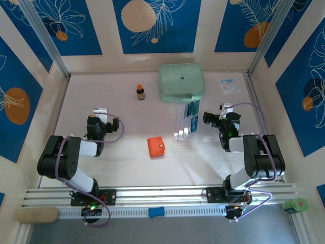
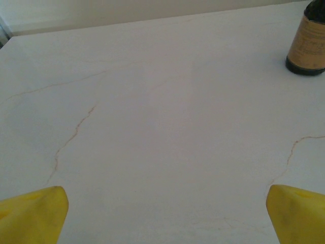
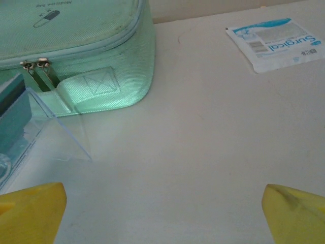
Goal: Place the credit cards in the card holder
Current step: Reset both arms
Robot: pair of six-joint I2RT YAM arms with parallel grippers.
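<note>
The orange-red card holder (image 1: 156, 146) lies shut on the table's middle, between the two arms. Teal-blue credit cards (image 1: 192, 115) stand in a clear acrylic rack just in front of the green case; one card edge (image 3: 12, 113) shows at the far left of the right wrist view. My right gripper (image 1: 225, 108) is open to the right of the rack, its yellow fingertips (image 3: 297, 213) wide apart over bare table, nothing between them. Well left of the card holder, my left gripper (image 1: 101, 112) is open too, its fingertips (image 2: 31, 215) spread over bare table.
A mint-green zip case (image 1: 181, 82) sits at the back, its corner (image 3: 101, 61) close ahead of the right gripper. A small brown bottle (image 1: 140, 92) stands left of it, ahead-right of the left gripper (image 2: 165, 218). A white packet (image 1: 228, 86) lies back right.
</note>
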